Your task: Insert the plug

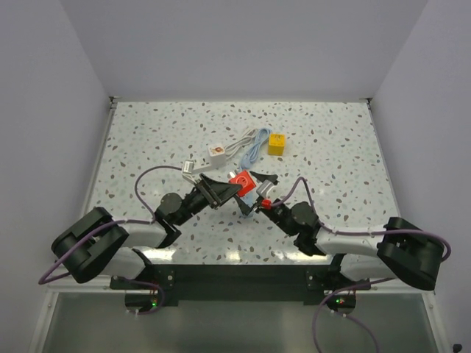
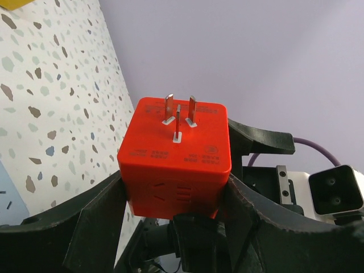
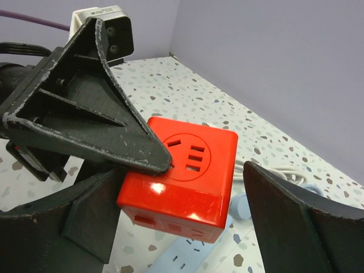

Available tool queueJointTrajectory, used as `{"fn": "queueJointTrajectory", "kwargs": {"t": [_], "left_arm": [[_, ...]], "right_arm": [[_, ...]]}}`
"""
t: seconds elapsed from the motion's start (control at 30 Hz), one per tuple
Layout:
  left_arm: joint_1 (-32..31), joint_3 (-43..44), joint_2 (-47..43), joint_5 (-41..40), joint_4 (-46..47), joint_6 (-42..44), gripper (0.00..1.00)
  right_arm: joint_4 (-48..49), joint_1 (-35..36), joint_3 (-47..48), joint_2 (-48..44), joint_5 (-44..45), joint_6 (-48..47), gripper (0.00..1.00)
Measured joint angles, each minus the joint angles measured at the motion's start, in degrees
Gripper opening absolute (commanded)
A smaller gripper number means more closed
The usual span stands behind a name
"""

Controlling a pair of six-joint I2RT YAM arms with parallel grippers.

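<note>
Left wrist shows my left gripper (image 2: 176, 190) clamped on the red plug cube (image 2: 176, 165), prongs pointing away, over the speckled table (image 2: 57, 85). My right gripper (image 3: 182, 182) gapes wide around it.

Red cube (image 2: 173, 153) clamped in my left gripper (image 2: 173, 193): faint embossed print lines on its pronged face, too small for me to read; nothing else legible.

1. Plug (image 2: 176, 165): red plastic, smooth, semi-gloss, glare on 1 face.
2. Prongs (image 2: 169, 108): 3, bare bright metal.
3. Left fingers (image 3: 85, 108): black matt plastic, edges scuffed pale, rough.
4. Table (image 1: 331, 147): smooth, speckled terrazzo look, slight sheen.
</note>
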Motion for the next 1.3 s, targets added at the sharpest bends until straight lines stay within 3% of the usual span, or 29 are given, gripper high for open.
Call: {"fn": "queueJointTrajectory", "kwargs": {"t": [0.67,0.77,0.87,1.13,1.17,1.2,1.27,1.3], "left_arm": [[-0.90,-0.72,-1.88,-1.81,0.15,-1.86,0.00],[-0.90,-0.74,-1.88,-2.08,0.15,-2.29,0.00],[-0.90,-0.81,-1.88,-2.19,0.22,-2.86,0.00],[-0.87,-0.81,-1.88,-1.46,0.33,-3.08,0.01],[-0.85,-0.81,-1.88,-1.27,0.48,-3.08,0.07],[-0.83,-0.81,-1.88,-0.87,0.70,-3.08,0.22],[-0.85,-0.61,-1.70,0.15,1.20,-3.06,0.30],[-0.85,-0.39,-1.49,0.79,1.49,-3.06,0.37]], "right_arm": [[0.50,0.48,0.90,1.95,2.21,-0.90,0.83],[0.48,0.66,0.90,1.95,2.54,-0.96,0.75],[0.44,1.03,0.90,1.97,2.32,-1.14,0.55],[-0.59,1.09,1.18,1.49,2.36,-1.46,0.23],[-1.70,1.11,1.38,0.81,2.38,-1.46,0.14],[-2.91,1.16,1.55,-0.04,2.36,-1.46,0.11],[-6.51,1.29,1.92,-2.49,2.34,-1.44,0.00],[-8.46,1.36,2.23,-3.76,2.40,-1.44,0.00]]}}
